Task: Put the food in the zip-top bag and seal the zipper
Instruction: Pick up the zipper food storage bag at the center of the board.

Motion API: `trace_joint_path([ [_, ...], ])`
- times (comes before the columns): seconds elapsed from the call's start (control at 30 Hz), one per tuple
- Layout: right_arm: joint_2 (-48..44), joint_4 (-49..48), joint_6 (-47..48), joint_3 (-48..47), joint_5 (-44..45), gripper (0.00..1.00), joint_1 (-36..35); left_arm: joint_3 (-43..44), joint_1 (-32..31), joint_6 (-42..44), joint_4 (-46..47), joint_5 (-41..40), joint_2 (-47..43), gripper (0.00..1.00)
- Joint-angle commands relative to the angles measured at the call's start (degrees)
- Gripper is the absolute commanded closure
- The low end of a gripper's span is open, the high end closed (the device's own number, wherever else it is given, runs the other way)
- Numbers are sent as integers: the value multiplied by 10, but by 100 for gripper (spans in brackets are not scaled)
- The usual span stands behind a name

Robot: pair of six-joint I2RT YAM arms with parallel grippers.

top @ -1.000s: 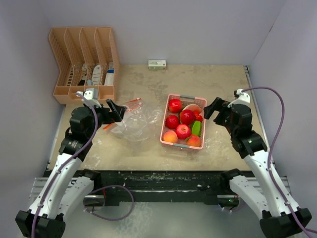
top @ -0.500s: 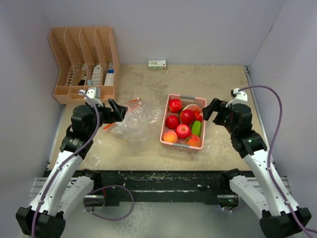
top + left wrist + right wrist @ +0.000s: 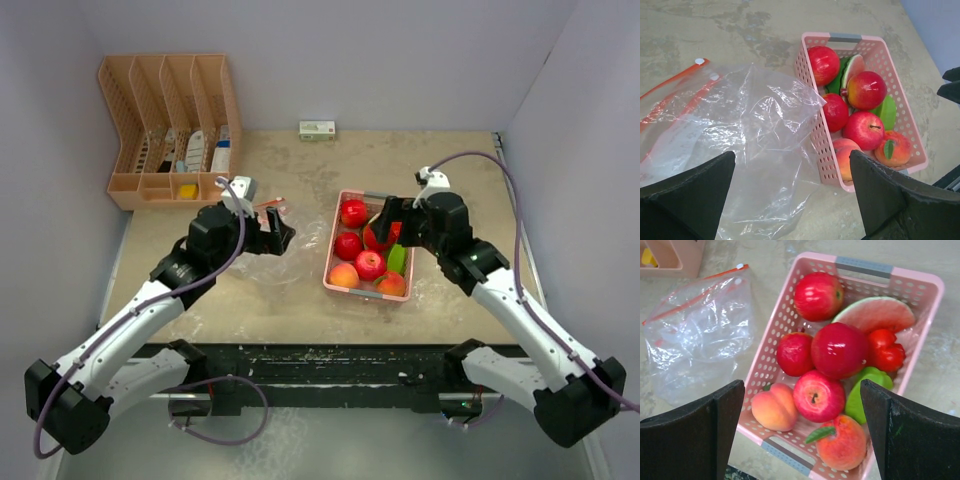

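Observation:
The food, several red apples (image 3: 370,264), orange peaches, a green piece and a watermelon slice, lies in a pink basket (image 3: 409,277). It shows in the left wrist view (image 3: 863,130) and the right wrist view (image 3: 818,395). The clear zip-top bag (image 3: 262,262) with a red zipper lies crumpled and flat, left of the basket (image 3: 810,90). My left gripper (image 3: 278,232) is open and empty above the bag (image 3: 740,150), its jaws wide apart (image 3: 792,200). My right gripper (image 3: 385,222) is open and empty above the basket (image 3: 765,355), straddling the fruit (image 3: 802,435). The bag also shows in the right wrist view (image 3: 695,335).
An orange desk organizer (image 3: 170,130) with small items stands at the back left; its corner shows in the right wrist view (image 3: 670,255). A small white box (image 3: 317,128) lies by the back wall. Walls close in the left, back and right sides.
Both arms have swung inward. My left gripper moved right, over the bag. My right gripper moved left, over the basket. Bag, basket and fruit have not moved.

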State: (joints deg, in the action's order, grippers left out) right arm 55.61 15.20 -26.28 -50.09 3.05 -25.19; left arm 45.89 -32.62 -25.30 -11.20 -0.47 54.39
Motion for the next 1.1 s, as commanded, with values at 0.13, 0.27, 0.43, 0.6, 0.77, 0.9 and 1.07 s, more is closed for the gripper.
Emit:
trace_joint_path([
  [0.13,42,-51,-5,-60,35,0,-27,17,1,6,-25,-46,-48,1],
  [0.27,65,-45,-5,-71,40,1,-44,13,1,-31,-93,-136,-95,1],
  [0.43,87,-47,-3,-90,50,0,-68,-14,1,-93,-138,-235,-141,1],
  [0.6,124,-43,13,-124,72,0,-115,-59,1,-186,-154,-271,-146,1],
  [0.77,149,-60,12,-143,68,0,-138,-104,1,-221,-140,-338,-194,1],
  [0.9,171,-80,-10,-150,60,2,-140,-131,2,-199,-69,-389,-191,1],
  [1.07,197,-89,-22,-160,62,2,-143,-145,52,-157,73,-354,-104,1],
])
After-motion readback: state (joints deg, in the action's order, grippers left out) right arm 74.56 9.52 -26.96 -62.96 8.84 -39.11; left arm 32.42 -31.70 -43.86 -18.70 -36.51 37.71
